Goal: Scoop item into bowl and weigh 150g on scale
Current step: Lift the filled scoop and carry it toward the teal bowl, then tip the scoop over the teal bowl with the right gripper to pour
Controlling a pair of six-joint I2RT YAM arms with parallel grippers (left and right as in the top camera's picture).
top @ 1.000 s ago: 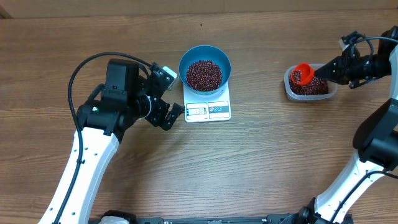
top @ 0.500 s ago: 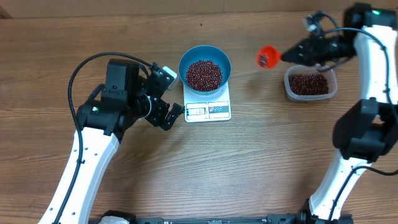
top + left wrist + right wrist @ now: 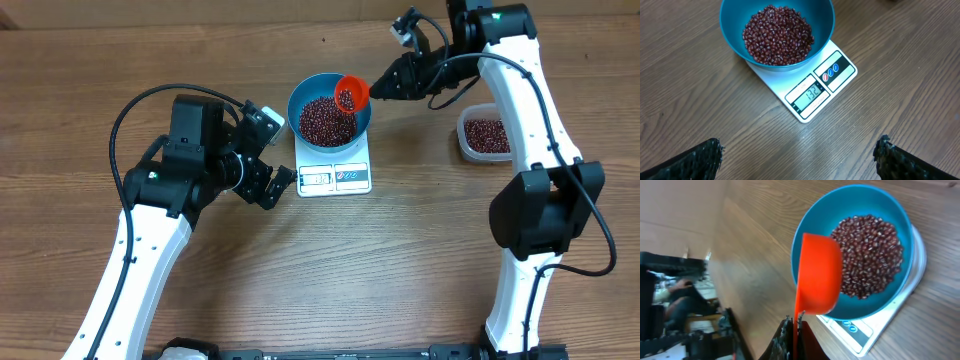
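Room first: the tabletop (image 3: pixel 400 270) is bare across the whole near half, between the two arms, so there's plenty of space in front of the scale (image 3: pixel 335 178). Its far edge runs along the top of the overhead view, not far behind the bowl (image 3: pixel 328 83). The left hand (image 3: pixel 278 150) sits just beside the scale's left edge with its fingers wide apart and nothing between them; the left wrist view shows both fingertips at the bottom corners, well clear of the scale. Changes: a second ago the right hand (image 3: pixel 380 88) had the scoop (image 3: pixel 349 95) over the tub (image 3: pixel 466 148) on the right, and half a second ago it was mid-air between tub and bowl. Now the scoop is over the bowl's right rim, tipped toward the inside. The right arm has swung across and now covers the tub's right part. The left arm, bowl and scale haven't moved. The right hand is clamped on the scoop's handle, fingers together around it. Containers: the bowl rests on the rear of the scale and holds a loose heap of beans (image 3: pixel 325 120) over most of its floor. The display (image 3: pixel 807 94) in front of it is uncovered and reads 132. The tub has a layer of the same beans. In the overhead view the scoop's mouth still has beans in it; we can't tell whether any are falling out. From the right wrist we see only its orange back.
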